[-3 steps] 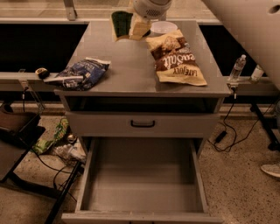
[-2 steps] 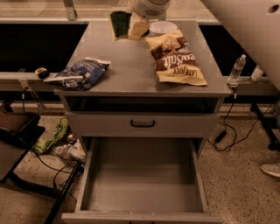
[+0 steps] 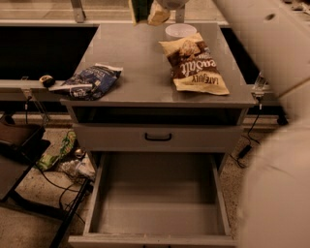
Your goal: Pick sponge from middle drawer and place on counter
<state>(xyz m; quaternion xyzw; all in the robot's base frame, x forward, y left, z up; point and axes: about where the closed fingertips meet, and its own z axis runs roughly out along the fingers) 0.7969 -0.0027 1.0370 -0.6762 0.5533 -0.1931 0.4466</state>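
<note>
Grey matte counter [image 3: 140, 58] fills my view. A crinkled blue snack bag [image 3: 89, 81] overhangs its front-left corner, and a brown chip bag [image 3: 196, 63] lies right. At the back edge, sponge [image 3: 140, 9] and gripper [image 3: 164, 6] are cropped, so I cannot tell the grip. The middle drawer [image 3: 99, 193] is open below the front edge. My arm [image 3: 276, 193] blocks the right.

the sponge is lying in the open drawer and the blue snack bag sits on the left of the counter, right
No. The camera view shows the middle drawer empty; the sponge is up by the gripper at the far edge of the counter. The blue snack bag does sit on the counter's left.
</note>
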